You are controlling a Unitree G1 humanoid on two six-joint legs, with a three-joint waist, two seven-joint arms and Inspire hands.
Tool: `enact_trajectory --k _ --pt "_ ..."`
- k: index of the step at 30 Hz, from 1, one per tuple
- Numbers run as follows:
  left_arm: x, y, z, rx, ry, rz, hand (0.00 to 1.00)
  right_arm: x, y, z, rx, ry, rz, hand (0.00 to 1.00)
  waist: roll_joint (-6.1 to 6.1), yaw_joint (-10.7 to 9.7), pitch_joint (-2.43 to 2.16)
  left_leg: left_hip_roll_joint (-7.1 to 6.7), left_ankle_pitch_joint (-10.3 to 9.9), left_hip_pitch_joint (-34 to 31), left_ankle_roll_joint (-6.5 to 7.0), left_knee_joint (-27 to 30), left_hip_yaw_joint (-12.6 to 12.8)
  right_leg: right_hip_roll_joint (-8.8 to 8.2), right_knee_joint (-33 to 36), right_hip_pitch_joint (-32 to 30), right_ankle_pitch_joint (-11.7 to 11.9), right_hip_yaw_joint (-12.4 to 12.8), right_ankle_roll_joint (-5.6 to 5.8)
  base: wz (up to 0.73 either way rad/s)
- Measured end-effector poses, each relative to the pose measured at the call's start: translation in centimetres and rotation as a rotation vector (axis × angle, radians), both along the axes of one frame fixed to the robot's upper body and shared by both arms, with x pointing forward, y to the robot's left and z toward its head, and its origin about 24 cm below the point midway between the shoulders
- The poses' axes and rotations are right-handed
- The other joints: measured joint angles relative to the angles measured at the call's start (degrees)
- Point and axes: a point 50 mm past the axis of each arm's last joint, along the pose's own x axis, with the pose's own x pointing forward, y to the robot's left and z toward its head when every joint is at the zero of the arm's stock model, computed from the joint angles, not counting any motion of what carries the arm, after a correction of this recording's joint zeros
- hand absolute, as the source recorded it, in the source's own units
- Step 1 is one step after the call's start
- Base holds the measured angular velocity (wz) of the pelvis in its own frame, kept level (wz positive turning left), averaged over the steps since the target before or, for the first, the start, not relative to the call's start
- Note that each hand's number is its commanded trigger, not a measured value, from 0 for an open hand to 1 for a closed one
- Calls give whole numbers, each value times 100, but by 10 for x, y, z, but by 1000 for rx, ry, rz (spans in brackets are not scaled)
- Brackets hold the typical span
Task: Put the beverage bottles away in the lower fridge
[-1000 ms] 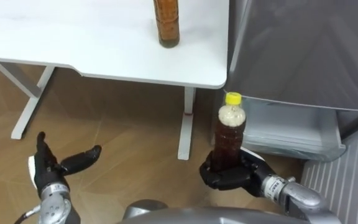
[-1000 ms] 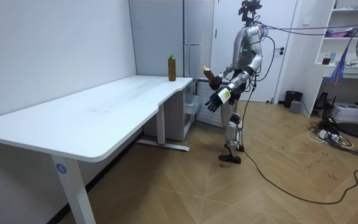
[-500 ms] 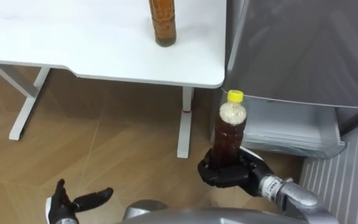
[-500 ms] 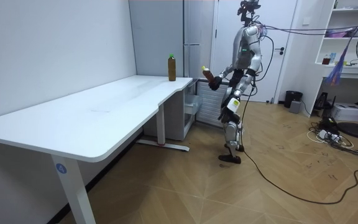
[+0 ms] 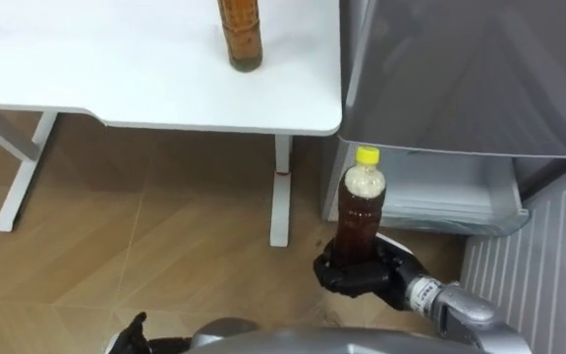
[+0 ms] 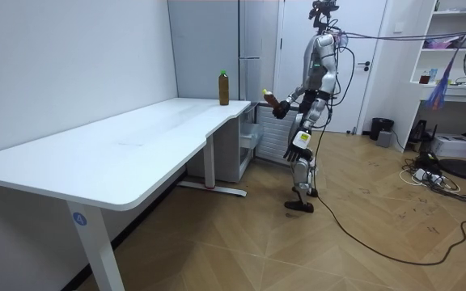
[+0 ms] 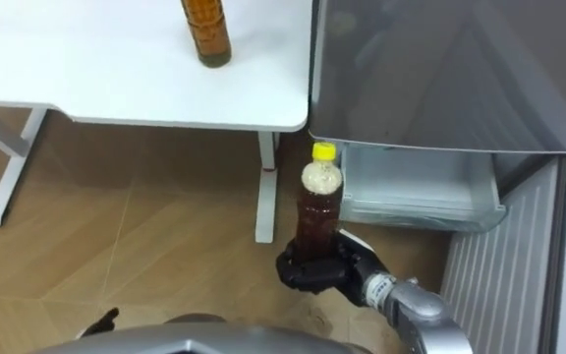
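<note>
My right hand is shut on the lower part of a brown drink bottle with a yellow cap, held tilted in front of the open lower fridge. The same bottle stands just left of the fridge's white drawer. A second brown bottle stands on the white table, near its corner by the fridge. My left hand hangs by my thigh with relaxed fingers; its fingertips peek in at the bottom edge.
The grey upper fridge door is shut above the drawer. The lower door stands open at the right. The table's leg is just left of the fridge. In the room view I stand on the wood floor facing the fridge.
My left hand has dropped from in front of me to my side. The view has shifted a little to the right. My right hand keeps the bottle in the same place.
</note>
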Motion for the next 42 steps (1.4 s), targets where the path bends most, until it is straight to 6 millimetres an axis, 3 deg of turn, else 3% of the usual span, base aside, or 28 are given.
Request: enact_trajectory --k 4,19,29,37,42 --pt "4 -1 0 11 1 -54 0 8 0 2 -4 -20 -24 100 21 -159 2 3 5 5 6 -28 30 -3 36 -32 0 3 1 -4" --pt "1 -1 -2 15 26 -80 0 15 -5 4 100 -4 -287 100 69 -219 46 0 13 40 17 -86 62 -3 32 -50 0 48 3 -2" --pt "-4 -2 -5 -17 59 -99 0 20 -15 8 264 12 -523 100 188 -295 26 2 13 36 16 -90 74 -2 34 -57 0 18 3 0" --pt "-10 -4 -5 -8 73 -84 0 23 -21 12 424 7 -692 100 210 -290 4 9 14 49 17 -84 128 -2 39 -78 0 52 3 -3" --pt "-12 -5 -5 31 99 -177 0 21 -19 11 519 33 -770 100 211 -281 2 13 13 74 17 -87 162 8 41 -77 2 120 6 -5"
